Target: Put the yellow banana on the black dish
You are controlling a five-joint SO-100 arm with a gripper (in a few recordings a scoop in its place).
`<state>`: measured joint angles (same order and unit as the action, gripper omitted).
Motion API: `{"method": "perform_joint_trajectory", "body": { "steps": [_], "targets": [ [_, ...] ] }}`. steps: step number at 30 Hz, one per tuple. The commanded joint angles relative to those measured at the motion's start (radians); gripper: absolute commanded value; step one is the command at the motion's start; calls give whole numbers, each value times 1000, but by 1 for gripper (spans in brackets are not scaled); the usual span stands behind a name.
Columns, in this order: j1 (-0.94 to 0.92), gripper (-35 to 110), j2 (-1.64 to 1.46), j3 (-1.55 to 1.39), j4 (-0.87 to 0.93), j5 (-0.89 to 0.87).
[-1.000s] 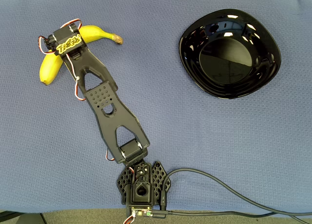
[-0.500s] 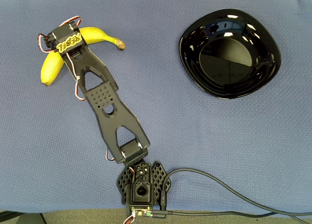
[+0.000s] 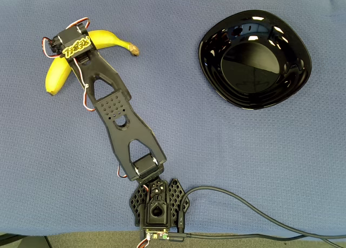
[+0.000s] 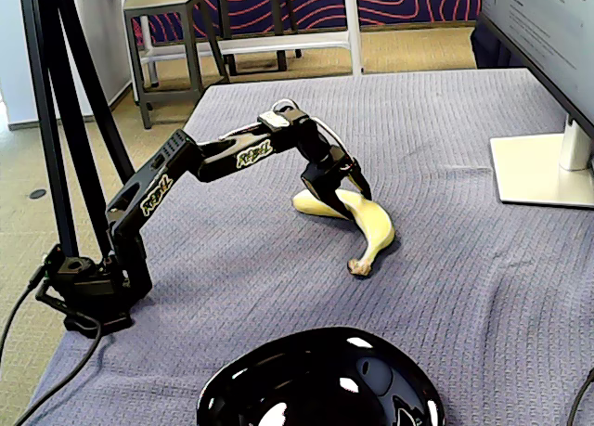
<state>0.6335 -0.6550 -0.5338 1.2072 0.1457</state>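
The banana [image 3: 102,39] has twisted slightly under the hand [image 4: 335,187], whose fingers straddle its middle; grip closing, well apart from the dish [image 3: 254,59].

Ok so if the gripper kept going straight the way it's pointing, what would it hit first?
The gripper points down over the yellow banana, its fingers straddling the middle of the fruit. Going on, it would most likely meet the banana first, then the table cloth beneath.
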Motion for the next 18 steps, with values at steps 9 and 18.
{"method": "perform_joint_trajectory", "body": {
  "steps": [9,18],
  "targets": [
    [-23,0,-169,46,69,11],
    [-8,0,-225,77,37,3]
  ]
}}
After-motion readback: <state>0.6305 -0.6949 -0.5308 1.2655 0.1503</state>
